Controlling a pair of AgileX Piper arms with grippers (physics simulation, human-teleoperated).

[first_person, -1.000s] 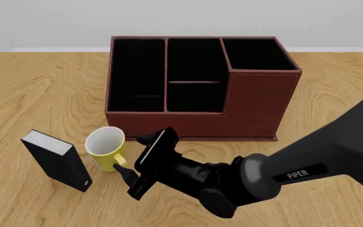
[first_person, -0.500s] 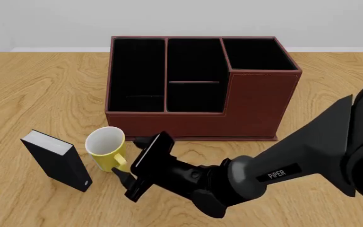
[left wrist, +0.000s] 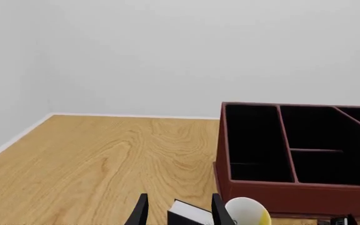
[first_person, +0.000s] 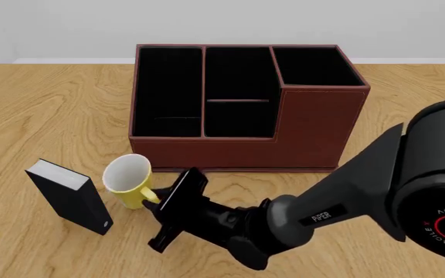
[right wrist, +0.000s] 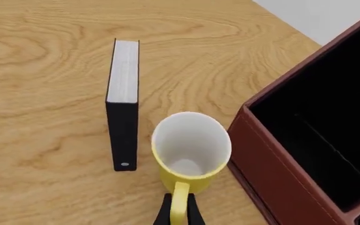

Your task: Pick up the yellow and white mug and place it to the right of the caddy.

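Note:
The yellow and white mug (first_person: 127, 178) stands in front of the caddy's left end, leaning slightly, with its handle toward me. My right gripper (first_person: 153, 204) is shut on that yellow handle; in the right wrist view the two black fingertips (right wrist: 165, 214) pinch the handle below the mug (right wrist: 191, 149). The caddy (first_person: 315, 130) is a large reddish-brown organiser with four black compartments, also seen in the wrist views (right wrist: 280, 159) (left wrist: 292, 193). My left gripper (left wrist: 178, 213) hangs open, low and left of the mug (left wrist: 247, 212), holding nothing; a dark part of it shows at the front view's left edge.
A small black book-like box (first_person: 72, 196) stands upright just left of the mug, close to it (right wrist: 122, 117). Bare wooden table (first_person: 408, 116) lies right of the caddy. A white wall bounds the far edge.
My right gripper slid left and closed on the mug's handle. The mug shifted slightly left and tipped. The left arm has crept into the front view's left edge.

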